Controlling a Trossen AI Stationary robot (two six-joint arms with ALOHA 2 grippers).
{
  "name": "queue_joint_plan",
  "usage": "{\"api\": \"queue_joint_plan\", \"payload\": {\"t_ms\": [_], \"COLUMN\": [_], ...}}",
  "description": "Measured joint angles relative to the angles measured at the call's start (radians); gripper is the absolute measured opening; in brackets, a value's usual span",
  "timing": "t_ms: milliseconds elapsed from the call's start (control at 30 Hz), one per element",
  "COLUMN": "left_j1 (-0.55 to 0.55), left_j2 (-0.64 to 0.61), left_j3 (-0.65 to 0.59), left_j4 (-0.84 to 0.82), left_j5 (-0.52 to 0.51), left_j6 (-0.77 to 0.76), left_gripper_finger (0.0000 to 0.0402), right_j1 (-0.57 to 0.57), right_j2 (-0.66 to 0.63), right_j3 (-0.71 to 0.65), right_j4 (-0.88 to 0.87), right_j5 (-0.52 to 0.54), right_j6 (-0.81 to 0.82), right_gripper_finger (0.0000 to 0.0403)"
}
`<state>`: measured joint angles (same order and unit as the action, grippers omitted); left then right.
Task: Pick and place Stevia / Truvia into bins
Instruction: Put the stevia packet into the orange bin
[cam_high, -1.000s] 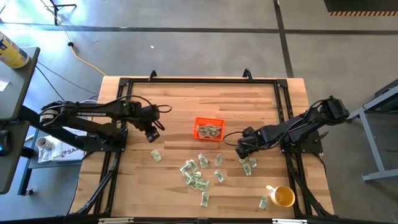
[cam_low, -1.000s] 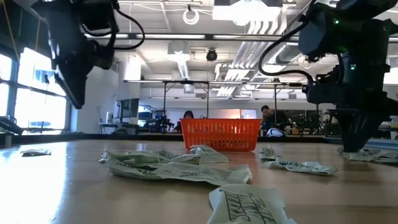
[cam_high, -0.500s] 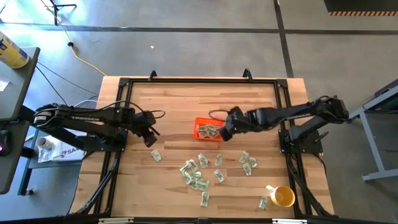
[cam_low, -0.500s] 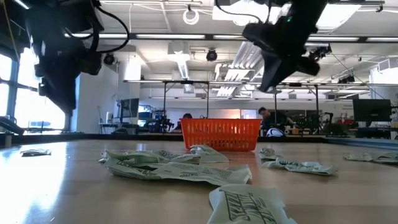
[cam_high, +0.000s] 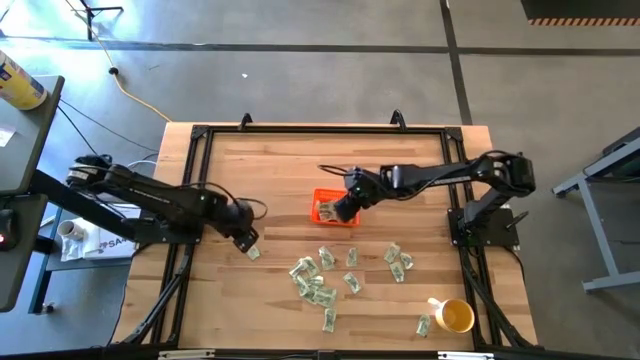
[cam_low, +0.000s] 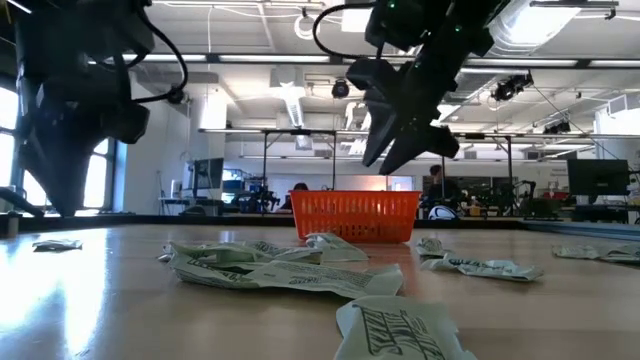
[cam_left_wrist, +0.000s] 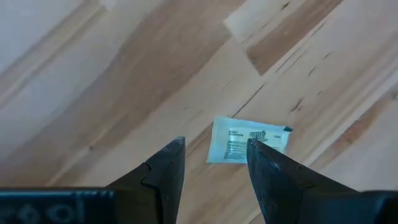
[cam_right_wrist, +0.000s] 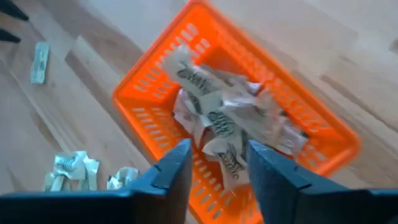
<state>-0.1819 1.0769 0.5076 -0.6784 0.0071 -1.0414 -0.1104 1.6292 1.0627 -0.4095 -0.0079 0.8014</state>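
On the wooden table (cam_high: 300, 160) I'm hovering my right gripper (cam_high: 343, 212) over the orange bin (cam_high: 322, 199), fingers parted and holding nothing, with a heap of crumpled packets (cam_right_wrist: 227, 118) already lying inside. My left gripper (cam_high: 246, 240) is hanging open and empty just above a lone packet (cam_left_wrist: 247, 139). More Stevia packets (cam_high: 312, 282) are lying scattered nearer the front edge, toward a yellow mug (cam_high: 455, 316).

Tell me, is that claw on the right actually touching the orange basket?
Apart. In the low view the right gripper hangs in the air above the orange bin, with the room's background showing between its fingertips and the bin's rim.
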Motion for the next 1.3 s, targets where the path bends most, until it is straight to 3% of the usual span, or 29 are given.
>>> {"api": "queue_joint_plan", "payload": {"t_ms": [200,367,700,833,1033,1100,1167,1300], "left_j1": [-0.068,-0.117,-0.135,-0.132,-0.127,-0.102,-0.063,0.008], "left_j2": [0.05,0.125,0.284,0.296,0.301,0.3,0.3,0.291], "left_j3": [0.0,0.001,0.019,0.021,0.014,0.014,0.014,0.024], "left_j4": [0.027,0.142,0.167,0.185,0.21,0.218,0.239,0.397], "left_j5": [-0.032,-0.028,-0.085,-0.267,-0.474,-0.493,-0.494,-0.452], "left_j6": [-0.163,-0.189,-0.254,-0.276,-0.359,-0.371,-0.354,-0.14], "left_gripper_finger": [0.0205,0.0205,0.0202,0.0164,0.0046,0.0022,0.0023,0.0028], "right_j1": [0.0,-0.031,-0.052,-0.053,-0.086,-0.106,-0.123,-0.154], "right_j2": [-0.011,-0.034,-0.049,-0.067,-0.122,-0.147,-0.179,-0.242], "right_j3": [0.035,0.036,0.036,0.036,0.036,0.036,0.036,0.036], "right_j4": [-0.065,-0.177,-0.232,-0.24,-0.265,-0.283,-0.302,-0.342], "right_j5": [0.059,0.071,0.121,0.181,0.265,0.279,0.292,0.298], "right_j6": [-0.135,-0.248,-0.364,-0.42,-0.47,-0.47,-0.471,-0.495], "right_gripper_finger": [0.0204,0.0241,0.0255,0.0255,0.0251,0.0248,0.0245,0.0236]}}
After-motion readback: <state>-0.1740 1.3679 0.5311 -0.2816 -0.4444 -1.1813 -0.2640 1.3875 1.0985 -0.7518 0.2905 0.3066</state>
